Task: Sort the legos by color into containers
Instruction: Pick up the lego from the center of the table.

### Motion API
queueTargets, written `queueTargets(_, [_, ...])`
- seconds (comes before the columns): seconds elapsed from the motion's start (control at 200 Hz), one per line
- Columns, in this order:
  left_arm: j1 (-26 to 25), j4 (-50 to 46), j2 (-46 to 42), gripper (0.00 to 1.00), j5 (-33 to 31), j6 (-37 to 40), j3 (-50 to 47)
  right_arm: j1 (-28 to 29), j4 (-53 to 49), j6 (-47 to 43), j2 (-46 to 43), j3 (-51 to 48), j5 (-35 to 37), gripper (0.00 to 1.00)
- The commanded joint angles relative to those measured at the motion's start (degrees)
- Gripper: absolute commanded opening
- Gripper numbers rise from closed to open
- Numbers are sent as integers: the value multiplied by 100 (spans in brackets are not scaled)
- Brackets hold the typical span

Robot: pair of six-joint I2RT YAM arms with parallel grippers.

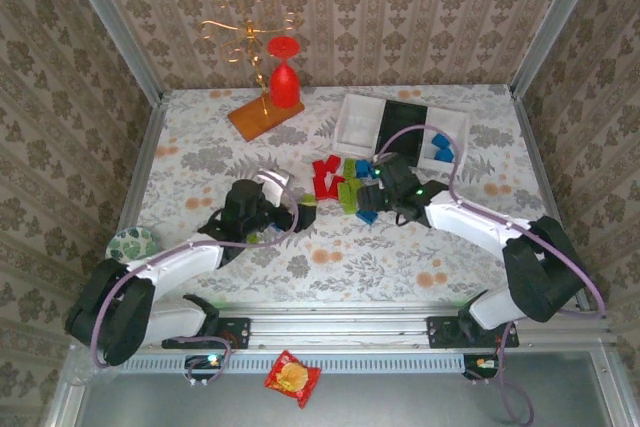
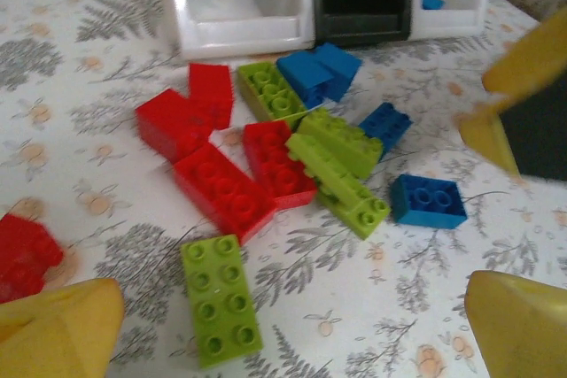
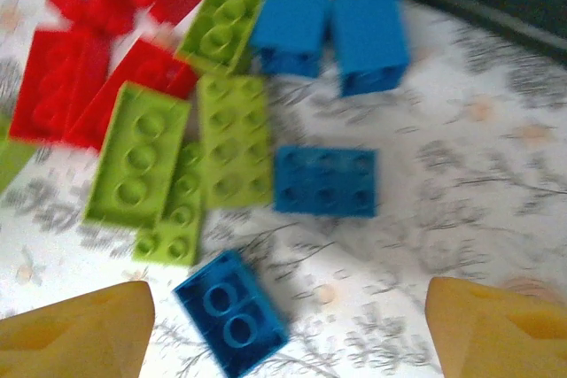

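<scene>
Yellow left fingers [image 2: 58, 329] gape wide and empty, a lime green brick [image 2: 219, 298] lying on the surface [image 2: 89, 174] between them. Likewise the right fingers [image 3: 75, 334] stand wide, holding nothing, a small blue brick [image 3: 230, 312] just beside one. From above, loose legos [image 1: 340, 185] cluster before the containers [image 1: 357, 122]; blue ones [image 1: 441, 150] sit in the rightmost white tray [image 1: 450, 125].

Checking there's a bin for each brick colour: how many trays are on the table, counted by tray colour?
white trays: 2
black tray: 1
Total: 3
</scene>
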Motion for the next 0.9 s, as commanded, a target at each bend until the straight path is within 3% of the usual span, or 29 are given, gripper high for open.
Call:
queueTargets(0.0, [75, 121, -161, 100, -142, -302, -73, 252, 125, -201, 356, -93, 153, 84])
queueTargets(0.345, [198, 66, -206, 100, -173, -385, -108, 475, 152, -444, 1418, 271, -16, 79])
queueTargets(0.75, [278, 54, -259, 100, -136, -433, -135, 590, -60, -568, 1428, 342, -124, 37])
queueTargets(0.895, [278, 133, -244, 100, 3, -433, -134, 535, -143, -501, 692, 58, -155, 33])
